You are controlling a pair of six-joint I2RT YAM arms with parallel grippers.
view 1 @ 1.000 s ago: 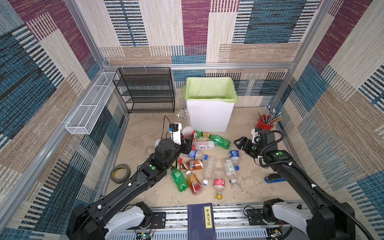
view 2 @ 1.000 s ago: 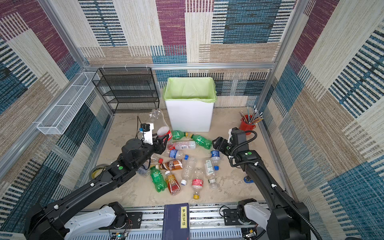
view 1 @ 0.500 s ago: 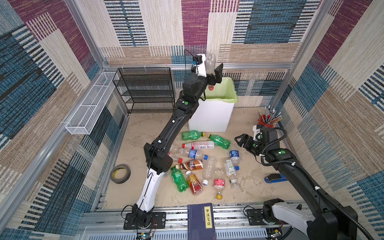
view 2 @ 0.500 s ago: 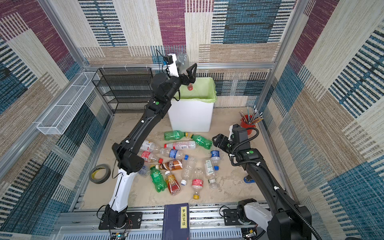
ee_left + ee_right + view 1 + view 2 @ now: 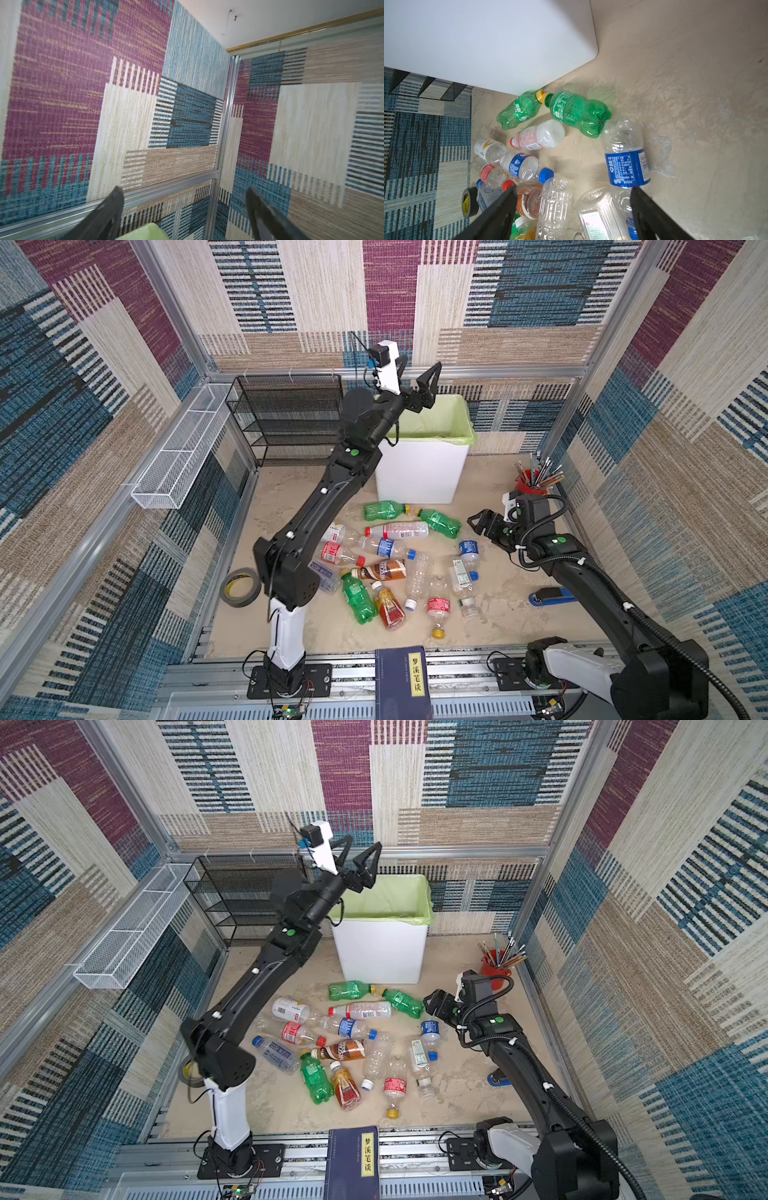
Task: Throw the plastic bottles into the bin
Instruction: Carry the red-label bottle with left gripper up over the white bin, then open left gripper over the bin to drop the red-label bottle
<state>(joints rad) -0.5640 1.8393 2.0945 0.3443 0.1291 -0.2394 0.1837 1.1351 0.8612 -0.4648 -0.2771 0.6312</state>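
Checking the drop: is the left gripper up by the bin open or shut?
Open. The left gripper has jaws wide apart beside the bin rim, nothing between them in the wrist view.

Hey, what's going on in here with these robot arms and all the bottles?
Two robot arms are clearing plastic bottles off the floor into the white bin. The left gripper is raised above the bin's rim, jaws open and empty. The right gripper hovers low at the edge of the pile, jaws open, holding nothing, close to a blue-labelled bottle. Over a dozen bottles lie scattered in front of the bin.
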